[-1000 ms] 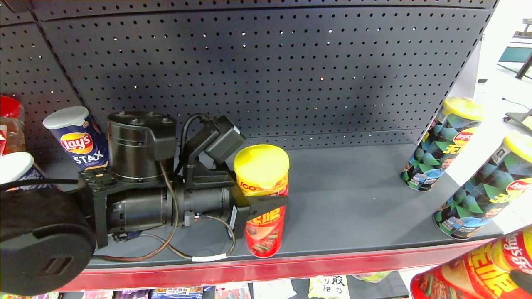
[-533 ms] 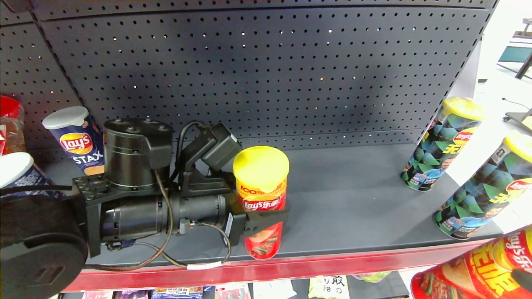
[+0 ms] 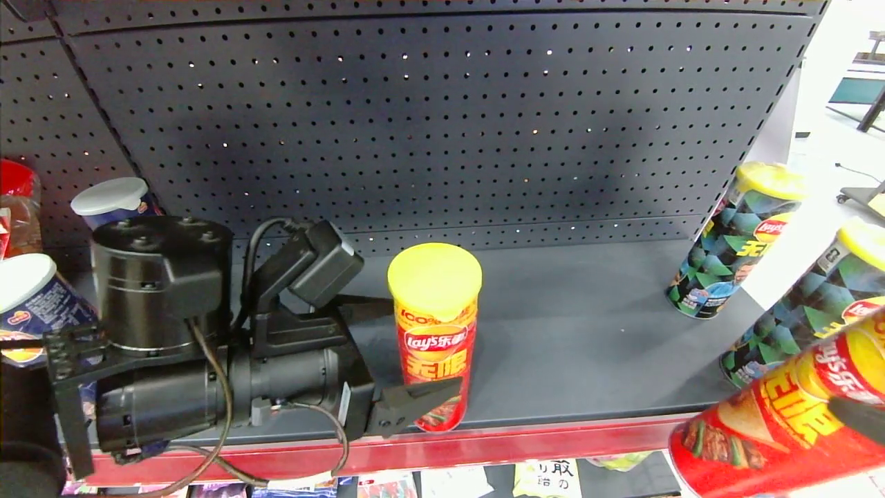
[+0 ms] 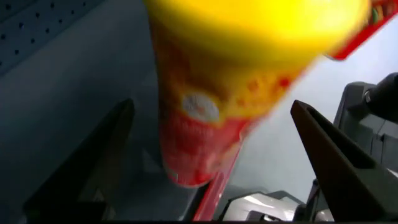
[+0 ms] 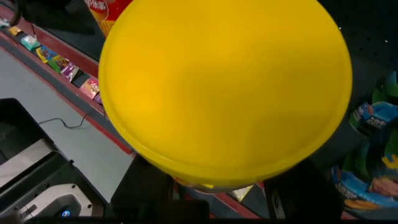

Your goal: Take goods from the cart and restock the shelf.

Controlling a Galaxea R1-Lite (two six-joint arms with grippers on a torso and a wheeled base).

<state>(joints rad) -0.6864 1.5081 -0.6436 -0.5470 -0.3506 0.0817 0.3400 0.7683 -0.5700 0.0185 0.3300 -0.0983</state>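
A red chip can with a yellow lid (image 3: 434, 332) stands upright near the front of the dark shelf (image 3: 588, 332). My left gripper (image 3: 423, 344) is open, its fingers (image 3: 415, 404) spread on either side of the can's lower part without pressing it. In the left wrist view the same can (image 4: 205, 124) rises between the two spread fingers (image 4: 336, 168). A second red can (image 3: 781, 422) lies tilted at the lower right, below the shelf edge, with my right gripper (image 3: 857, 415) shut on it. Its yellow lid (image 5: 224, 87) faces the right wrist camera.
Two green-patterned cans (image 3: 736, 238) (image 3: 802, 311) stand at the shelf's right end. Blue cans with white lids (image 3: 114, 197) (image 3: 28, 297) stand at the left behind my arm. A perforated back panel (image 3: 442, 124) closes the rear; a red lip (image 3: 539, 443) edges the front.
My left gripper opened off the red can and drew back to the left, leaving the can standing. The can in my right gripper moved up and left, closer to the shelf.
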